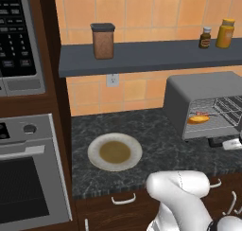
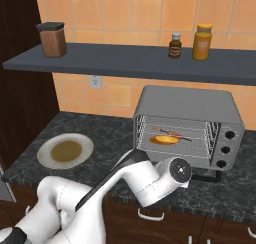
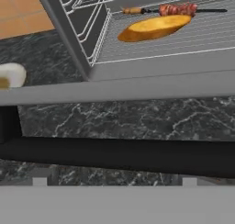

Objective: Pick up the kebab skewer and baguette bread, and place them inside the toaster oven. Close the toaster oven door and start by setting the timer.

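Observation:
The toaster oven [image 2: 187, 105] stands open on the dark counter, at the right in the left base view [image 1: 198, 90]. On its wire rack lies the golden baguette bread [image 3: 153, 28] [image 2: 164, 139] [image 1: 198, 119]. The kebab skewer [image 3: 176, 9] [image 2: 172, 134] [image 1: 202, 114] rests just behind it. The toaster oven door [image 3: 137, 87] is folded down flat, and its black bar handle [image 3: 114, 156] crosses the hand view. My gripper [image 3: 114, 182] sits low in front of that handle. Its tips are spread wide, open and holding nothing.
A white plate [image 1: 115, 152] [image 2: 65, 151] with a brown centre lies left of the oven. Three knobs [image 2: 230, 135] line the oven's right side. Above it, a shelf [image 2: 125, 60] carries a jar [image 1: 103, 40] and bottles [image 2: 202, 42]. A microwave [image 1: 16, 36] and a built-in oven [image 1: 28, 178] stand at the far left.

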### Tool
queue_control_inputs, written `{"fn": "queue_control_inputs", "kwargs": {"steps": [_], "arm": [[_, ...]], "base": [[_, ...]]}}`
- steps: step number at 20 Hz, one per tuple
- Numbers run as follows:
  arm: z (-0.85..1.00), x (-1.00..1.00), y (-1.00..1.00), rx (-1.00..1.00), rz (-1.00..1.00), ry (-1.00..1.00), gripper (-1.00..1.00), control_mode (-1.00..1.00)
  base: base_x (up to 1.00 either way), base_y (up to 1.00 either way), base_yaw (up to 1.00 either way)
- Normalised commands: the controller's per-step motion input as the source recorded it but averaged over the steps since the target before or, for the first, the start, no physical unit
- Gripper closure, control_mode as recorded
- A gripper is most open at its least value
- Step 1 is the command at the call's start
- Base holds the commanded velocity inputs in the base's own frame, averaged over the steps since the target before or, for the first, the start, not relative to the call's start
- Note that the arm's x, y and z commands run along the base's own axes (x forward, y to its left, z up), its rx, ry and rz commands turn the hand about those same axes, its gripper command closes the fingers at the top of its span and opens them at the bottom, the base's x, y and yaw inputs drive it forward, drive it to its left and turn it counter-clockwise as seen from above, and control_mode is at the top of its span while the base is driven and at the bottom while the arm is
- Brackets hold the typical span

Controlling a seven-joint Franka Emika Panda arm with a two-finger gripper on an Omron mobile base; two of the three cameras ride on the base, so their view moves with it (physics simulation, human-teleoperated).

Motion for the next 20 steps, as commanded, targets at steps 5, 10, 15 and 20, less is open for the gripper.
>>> {"fn": "queue_control_inputs", "kwargs": {"steps": [5,10,15,20], "arm": [[0.00,1.00,0.31,0.00,0.00,0.17,-1.00,-1.00],[-0.22,1.00,0.52,0.00,0.00,0.12,-1.00,-1.00],[-0.45,1.00,0.53,0.00,0.00,0.08,-1.00,-1.00],[-0.57,0.84,0.49,-0.02,0.00,0.07,-1.00,-1.00]], "base": [[0.00,0.00,0.00],[0.00,0.00,0.00],[0.00,0.00,0.00],[0.00,0.00,0.00]]}}
